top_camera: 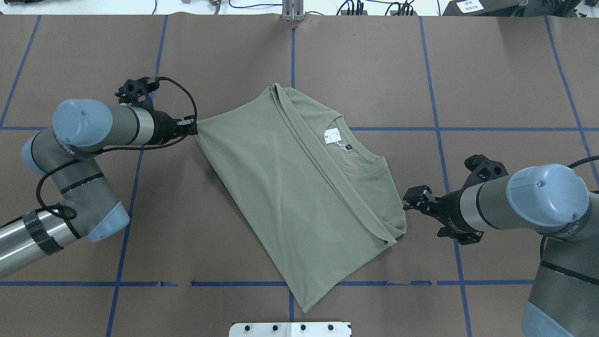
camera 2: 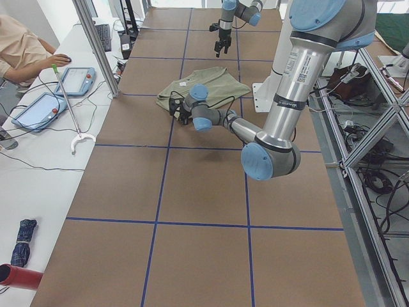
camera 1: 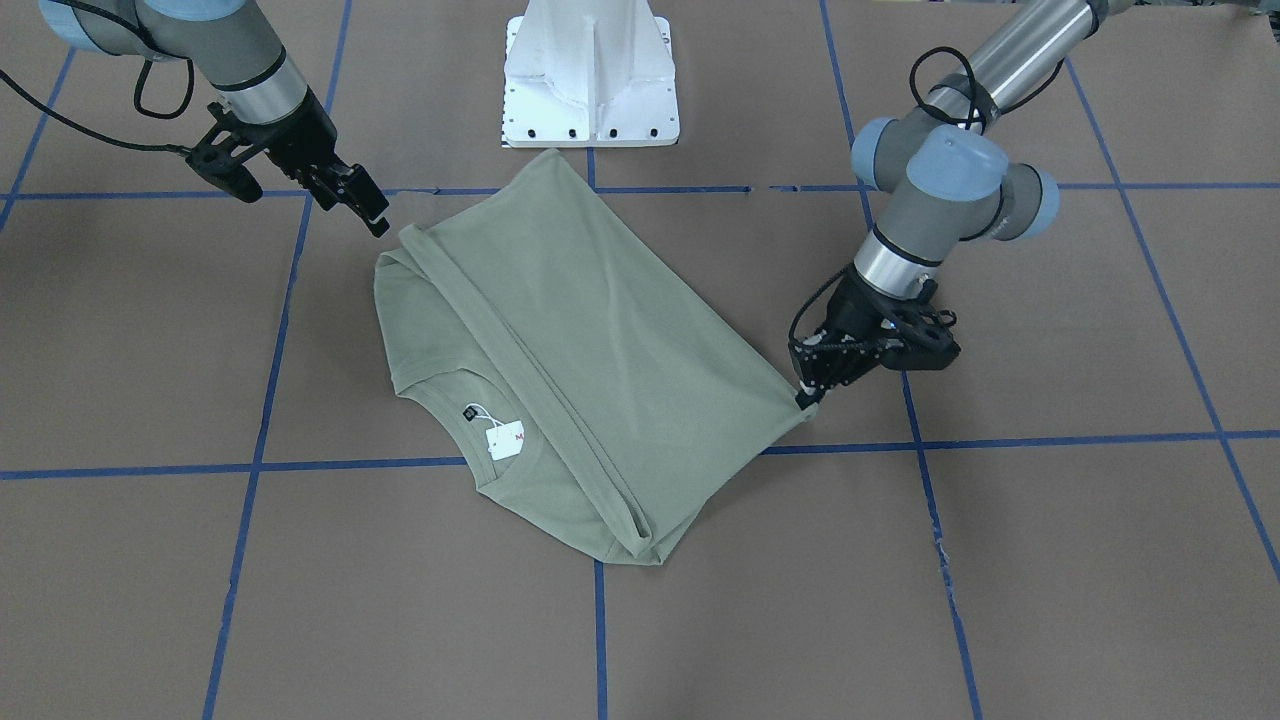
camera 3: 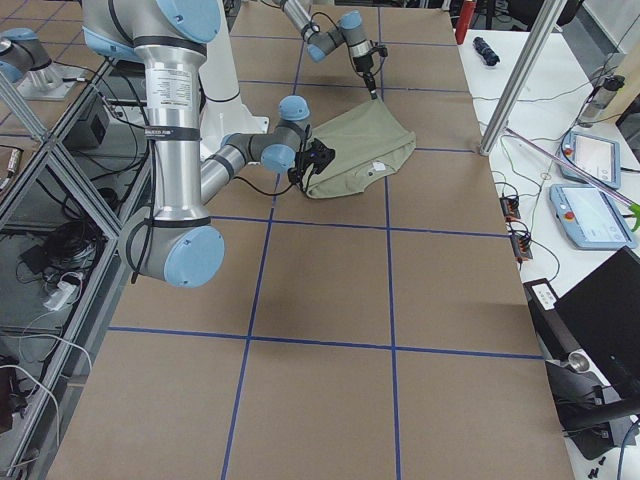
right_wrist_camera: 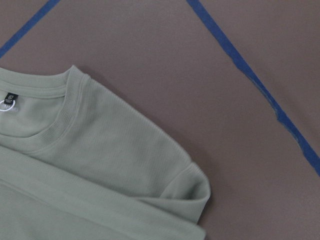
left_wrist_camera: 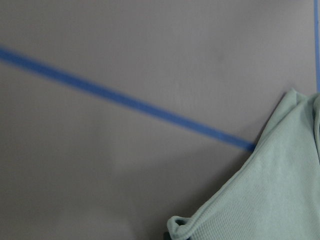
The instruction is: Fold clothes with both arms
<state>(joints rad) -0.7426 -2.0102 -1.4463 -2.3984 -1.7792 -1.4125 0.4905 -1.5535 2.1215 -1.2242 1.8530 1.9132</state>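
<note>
One brown tabletop (top_camera: pixel 491 70), ruled into large squares by blue tape (top_camera: pixel 468 128).

Two silver-grey arms with light-blue joint caps: left arm (top_camera: pixel 79 140) and right arm (top_camera: pixel 538 196), each reaching in from its own end of the tabletop.

One white pedestal base (camera 1: pixel 590 80), at the middle of the tabletop's robot-side edge.

One sage-green knit shirt (top_camera: pixel 281 187), round ribbed neck, lying at the centre of the tabletop, askew to the tape grid. It is folded lengthwise, with one half laid over the other along a long diagonal fold. One corner points at the pedestal base. The neck opening faces up, on the half toward the tabletop's right end.

One left end effector (top_camera: pixel 194 127), black, jaws closed tight on the shirt's corner nearest the tabletop's left end.

One right end effector (top_camera: pixel 408 199), black, jaws parted and holding nothing, just beside the folded shoulder edge.

One white paper hang tag (top_camera: pixel 332 136), on a string at the collar, with a small red mark too small to read.

One black label (top_camera: pixel 347 148) inside the neck, white marking illegible.
</note>
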